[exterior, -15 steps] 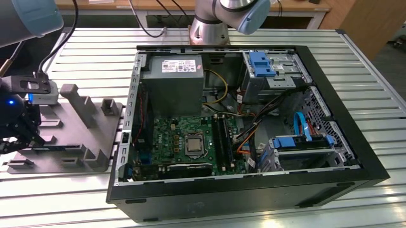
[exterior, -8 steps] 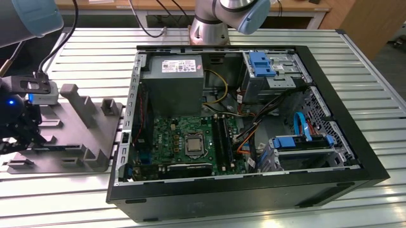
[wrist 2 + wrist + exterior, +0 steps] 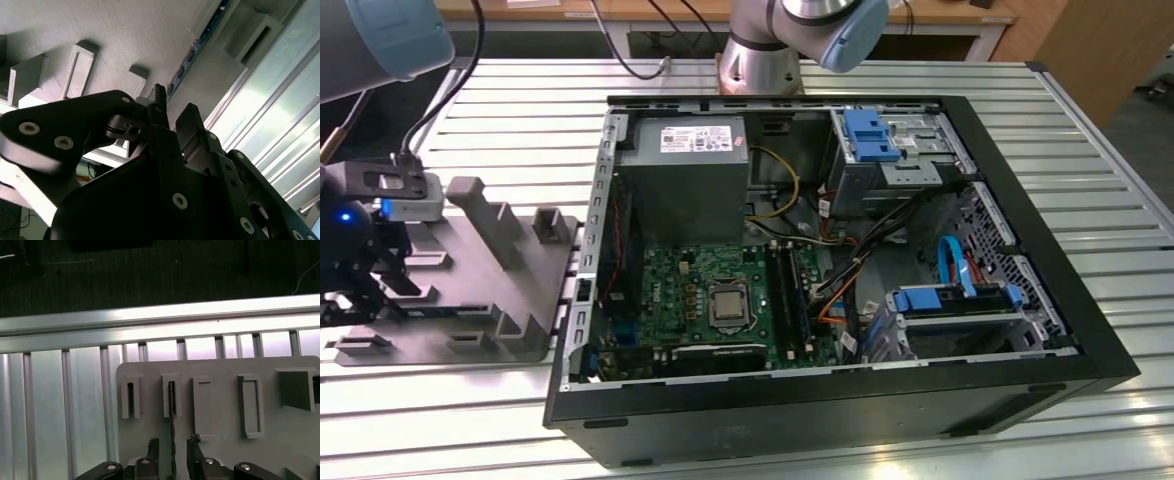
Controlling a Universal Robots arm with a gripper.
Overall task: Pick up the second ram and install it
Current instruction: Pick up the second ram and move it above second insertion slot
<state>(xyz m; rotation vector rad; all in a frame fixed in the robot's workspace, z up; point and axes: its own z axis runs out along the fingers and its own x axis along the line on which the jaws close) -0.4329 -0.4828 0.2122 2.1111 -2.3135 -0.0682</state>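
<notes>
The second ram (image 3: 172,415) is a thin dark stick standing on edge in a slot of the grey fixture tray (image 3: 225,367). In the second wrist view the ram (image 3: 194,47) shows blue-green along its edge against the tray (image 3: 125,30). My gripper (image 3: 172,444) is open and straddles the stick, one dark finger (image 3: 152,447) on each side with a gap to the board. The second wrist view shows the gripper (image 3: 173,102) the same way. In the exterior view my gripper (image 3: 350,296) hangs over the tray (image 3: 494,275) at the exterior view's left.
The open computer case (image 3: 854,380) lies at the exterior view's right of the tray, with its motherboard (image 3: 707,290), black memory slots (image 3: 787,290), power supply (image 3: 683,170) and loose cables. Other raised holders (image 3: 250,405) stand on the tray. The slatted metal table (image 3: 520,110) lies underneath.
</notes>
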